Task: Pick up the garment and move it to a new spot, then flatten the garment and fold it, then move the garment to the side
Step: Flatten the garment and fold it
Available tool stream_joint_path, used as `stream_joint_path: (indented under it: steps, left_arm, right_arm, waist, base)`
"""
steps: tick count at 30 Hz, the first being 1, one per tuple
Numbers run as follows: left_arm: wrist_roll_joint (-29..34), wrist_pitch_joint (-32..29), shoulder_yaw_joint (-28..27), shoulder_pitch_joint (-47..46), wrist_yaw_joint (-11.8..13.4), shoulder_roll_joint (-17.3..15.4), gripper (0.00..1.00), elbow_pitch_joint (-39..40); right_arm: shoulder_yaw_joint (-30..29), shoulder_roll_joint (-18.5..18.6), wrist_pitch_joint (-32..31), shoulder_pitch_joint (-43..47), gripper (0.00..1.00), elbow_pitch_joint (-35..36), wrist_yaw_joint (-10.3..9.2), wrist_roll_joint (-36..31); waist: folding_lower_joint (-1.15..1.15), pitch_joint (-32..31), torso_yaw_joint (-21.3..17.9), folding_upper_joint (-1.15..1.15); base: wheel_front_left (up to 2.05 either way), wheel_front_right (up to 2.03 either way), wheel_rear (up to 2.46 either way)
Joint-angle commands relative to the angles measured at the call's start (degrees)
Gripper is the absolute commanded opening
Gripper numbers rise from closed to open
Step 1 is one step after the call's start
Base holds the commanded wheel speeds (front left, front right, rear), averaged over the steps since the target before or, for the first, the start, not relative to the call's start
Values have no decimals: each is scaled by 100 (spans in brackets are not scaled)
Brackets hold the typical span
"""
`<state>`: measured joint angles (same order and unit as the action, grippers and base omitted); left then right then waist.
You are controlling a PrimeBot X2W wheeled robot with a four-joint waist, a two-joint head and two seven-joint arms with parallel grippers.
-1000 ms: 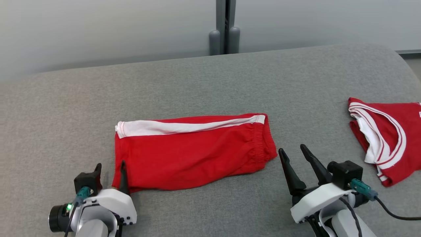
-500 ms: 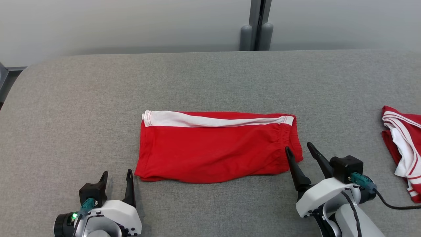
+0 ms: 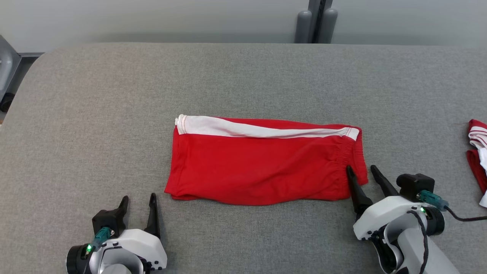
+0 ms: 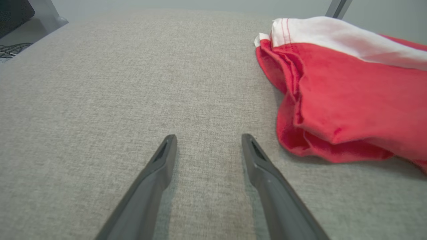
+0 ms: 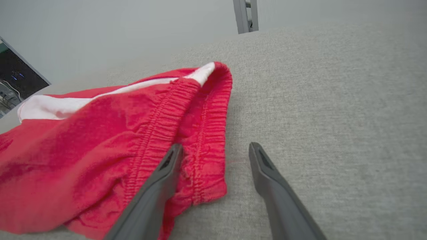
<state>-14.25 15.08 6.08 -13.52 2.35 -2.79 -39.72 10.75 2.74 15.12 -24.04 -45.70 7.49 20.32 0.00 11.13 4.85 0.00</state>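
Note:
The garment [image 3: 262, 163], red shorts with a white side stripe, lies folded flat in the middle of the grey table [image 3: 243, 80]. My left gripper [image 3: 139, 198] stands open on the cloth surface just left of the garment's near left corner [image 4: 300, 146], touching nothing. My right gripper [image 3: 361, 169] is open at the elastic waistband end; one finger [image 5: 160, 176] lies over the waistband [image 5: 200, 133], the other over bare table. Nothing is held between either pair of fingers.
A second red and white garment [image 3: 477, 156] lies at the table's right edge. A grey post [image 3: 315, 21] stands behind the far edge. Bare grey surface stretches to the left and the back of the shorts.
The head camera has turned, shifting the whole picture rightward. My left gripper now sits clear of the garment's left corner, and my right gripper's finger now overlaps the waistband. Both stay open.

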Motion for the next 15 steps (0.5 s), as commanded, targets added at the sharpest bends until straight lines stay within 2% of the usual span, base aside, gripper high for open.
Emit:
stream_joint_path:
  steps: [1, 4, 8, 12, 13, 14, 15]
  left_arm:
    - [-67, 8, 30, -85, -27, -26, 100, 30]
    - [-91, 8, 74, -98, -42, -28, 100, 48]
    - [-111, 8, 94, -110, -34, -26, 100, 32]
    - [-136, 8, 89, -164, -37, -29, 100, 7]
    - [-136, 8, 89, -164, -37, -29, 100, 7]
    - [-123, 8, 97, -170, -37, -28, 100, 1]
    - [-107, 8, 102, -187, -38, -26, 100, -3]
  right_arm:
    - [-38, 37, 0, -47, 100, -103, 0, 166]
    - [-161, 39, 0, -81, 100, -193, -1, 300]
    - [74, 29, -2, -66, 100, -298, 0, 312]
    - [1027, -22, -31, -112, 100, -285, 7, 804]
    - [1027, -22, -31, -112, 100, -285, 7, 804]
    - [1204, -16, -31, -125, 93, -283, 7, 914]
    - [1329, -8, -30, -143, 80, -266, 7, 1022]
  waist:
    - [0, 49, 35, 0]
    - [0, 93, 51, 0]
    - [0, 128, 55, 0]
    - [0, 205, 70, 0]
    - [0, 205, 70, 0]
    - [0, 217, 74, 0]
    - [0, 226, 81, 0]
  base:
    - [0, 0, 0]
    - [0, 0, 0]
    - [0, 0, 0]
    - [0, 0, 0]
    - [0, 0, 0]
    - [0, 0, 0]
    - [0, 0, 0]
